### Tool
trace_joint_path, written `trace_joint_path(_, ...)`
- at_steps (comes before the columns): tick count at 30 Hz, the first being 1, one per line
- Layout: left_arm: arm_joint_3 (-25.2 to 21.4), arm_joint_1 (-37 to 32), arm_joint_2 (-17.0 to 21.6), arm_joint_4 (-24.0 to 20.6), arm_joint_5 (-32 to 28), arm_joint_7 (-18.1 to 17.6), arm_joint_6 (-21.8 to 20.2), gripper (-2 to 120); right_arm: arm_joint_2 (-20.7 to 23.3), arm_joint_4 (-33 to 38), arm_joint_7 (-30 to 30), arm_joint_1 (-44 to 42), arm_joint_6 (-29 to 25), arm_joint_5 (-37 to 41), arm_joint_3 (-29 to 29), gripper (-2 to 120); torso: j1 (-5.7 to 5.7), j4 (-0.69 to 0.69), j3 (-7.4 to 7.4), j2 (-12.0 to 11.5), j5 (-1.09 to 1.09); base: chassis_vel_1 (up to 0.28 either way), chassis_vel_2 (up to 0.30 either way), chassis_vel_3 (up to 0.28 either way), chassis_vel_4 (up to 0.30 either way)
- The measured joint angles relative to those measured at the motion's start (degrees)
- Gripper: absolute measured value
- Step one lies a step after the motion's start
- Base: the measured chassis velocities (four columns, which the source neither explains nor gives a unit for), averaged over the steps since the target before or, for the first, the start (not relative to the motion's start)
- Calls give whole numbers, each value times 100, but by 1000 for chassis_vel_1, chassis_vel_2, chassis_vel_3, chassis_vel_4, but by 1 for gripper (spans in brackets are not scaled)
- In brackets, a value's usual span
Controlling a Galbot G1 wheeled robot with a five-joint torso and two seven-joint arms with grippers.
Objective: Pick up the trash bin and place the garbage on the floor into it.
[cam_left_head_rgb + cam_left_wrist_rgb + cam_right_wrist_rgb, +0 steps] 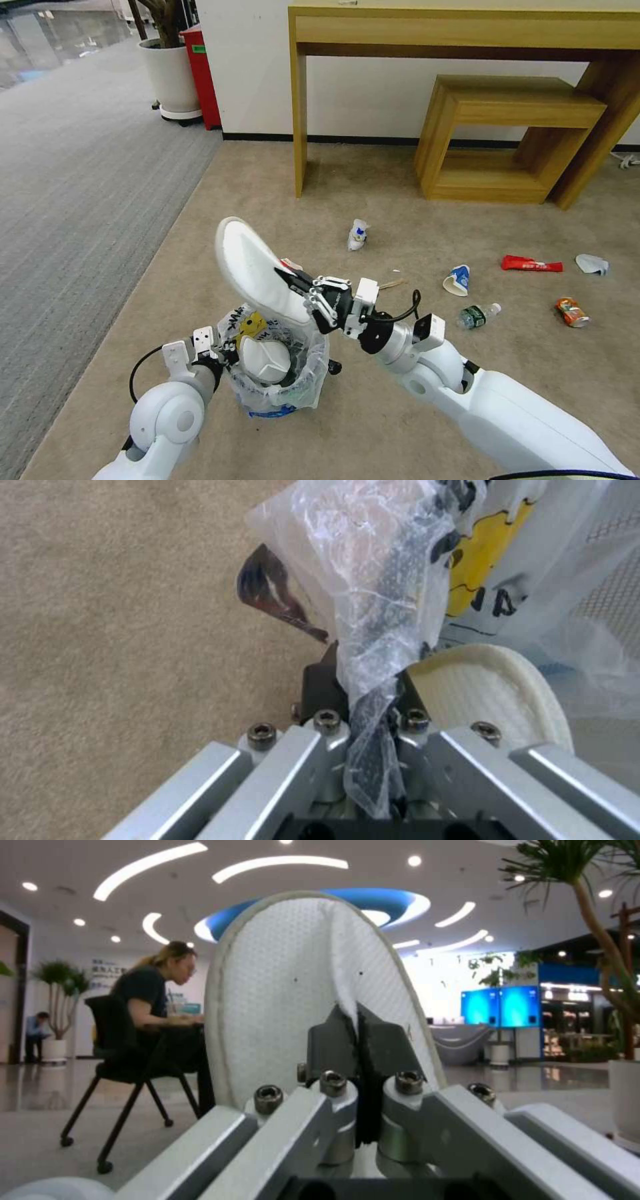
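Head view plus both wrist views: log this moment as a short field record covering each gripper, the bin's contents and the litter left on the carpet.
left gripper: shut on the bag rim of the trash bin
right gripper: shut on a white slipper, held tilted above the bin
in bin: another white slipper
on beige carpet: two paper cups, red wrapper, green bottle, orange can, white tissue, wooden stick
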State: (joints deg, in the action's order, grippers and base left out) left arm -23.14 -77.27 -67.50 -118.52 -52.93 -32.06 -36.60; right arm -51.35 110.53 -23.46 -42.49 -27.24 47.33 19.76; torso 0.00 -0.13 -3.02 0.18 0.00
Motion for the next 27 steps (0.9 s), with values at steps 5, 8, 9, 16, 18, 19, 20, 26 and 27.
trace_joint_path(5,11,89,17,1,-93,-56,1,0,-111,-44,41,268,24,71,270,0,1,0,0,0,0,0,0,0,0)
trace_joint_path(8,11,105,30,-5,-126,-72,1,0,-144,-66,56,362,25,103,396,0,0,0,0,0,-1,0,0,0,0)
trace_joint_path(9,11,106,44,-17,-143,-74,2,0,-168,-80,60,400,25,121,483,0,0,0,0,0,0,0,0,0,0)
trace_joint_path(16,-48,105,115,-47,-215,-76,16,0,-235,-183,56,537,19,127,722,0,0,0,0,0,0,0,0,0,0)
trace_joint_path(18,-68,118,141,-72,-257,-80,18,0,-260,-218,54,574,15,125,777,0,1,0,1,0,0,0,0,0,0)
trace_joint_path(19,-68,118,141,-72,-257,-80,18,0,-260,-218,54,574,15,125,777,0,1,0,1,0,0,0,0,0,0)
trace_joint_path(20,-77,129,152,-87,-282,-86,20,0,-275,-240,48,580,10,119,799,0,0,0,0,0,0,0,0,0,0)
trace_joint_path(26,-88,153,182,-106,-350,-115,23,0,-297,-343,32,527,-42,34,833,0,0,0,1,0,0,0,0,0,0)
trace_joint_path(27,-88,158,186,-108,-360,-116,23,0,-299,-360,29,516,-54,21,839,0,0,0,1,0,0,0,0,0,0)
